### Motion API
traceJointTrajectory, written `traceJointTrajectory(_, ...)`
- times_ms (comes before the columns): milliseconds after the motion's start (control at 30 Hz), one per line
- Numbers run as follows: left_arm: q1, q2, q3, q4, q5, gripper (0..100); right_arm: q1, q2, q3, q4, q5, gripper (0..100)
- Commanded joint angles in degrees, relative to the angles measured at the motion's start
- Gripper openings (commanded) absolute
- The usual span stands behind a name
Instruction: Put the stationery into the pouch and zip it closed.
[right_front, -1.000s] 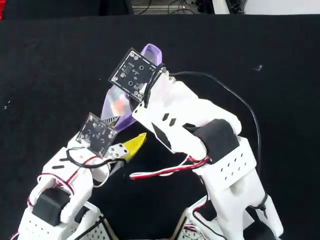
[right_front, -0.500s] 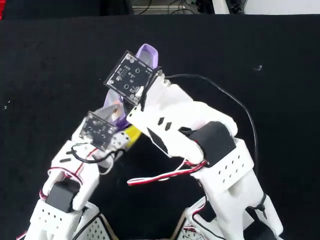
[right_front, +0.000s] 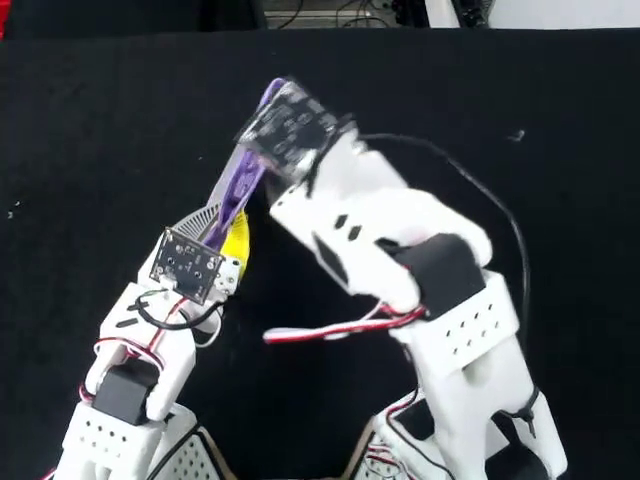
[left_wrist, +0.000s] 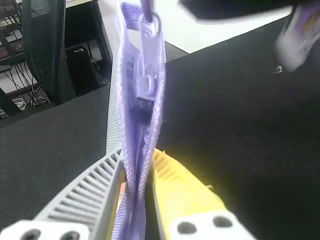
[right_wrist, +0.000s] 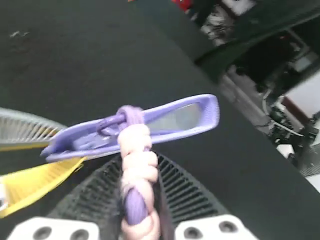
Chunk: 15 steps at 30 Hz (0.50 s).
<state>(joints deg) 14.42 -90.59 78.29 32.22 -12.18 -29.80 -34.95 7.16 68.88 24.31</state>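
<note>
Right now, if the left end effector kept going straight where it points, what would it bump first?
The left end effector is shut on the purple pouch, which fills its path. Beyond that, probably the right end effector gripping the zipper cord, though depth is unclear.

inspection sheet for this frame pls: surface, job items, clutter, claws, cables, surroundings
Surface: black table.
Job's things: purple pouch held edge-up between both claws; zip slider part-way along; contents cannot be told.
Clutter: one pale speck.
Claws: left claw shut on the pouch; right claw shut on the braided cord tied to the zip.
Cables: black cable loops beside the right arm; red-white wires hang slack between the arms.
Surroundings: wiring and gear past the far edge.
</note>
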Motion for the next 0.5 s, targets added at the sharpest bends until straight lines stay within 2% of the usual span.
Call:
traceJointTrajectory(0,-0.40,0.35,0.84,-0.62,-0.09,3,4.57,-0.75,-2.24,-3.78,-0.44,1.1)
traceJointTrajectory(233,-0.40,0.35,2.77,-0.53,-0.26,3,9.14,-0.13,-2.15,-8.00,-0.18,1.1)
traceJointTrajectory(467,-0.57,0.35,3.38,-0.53,-0.26,3,14.95,7.60,-2.59,-13.36,-0.18,1.1)
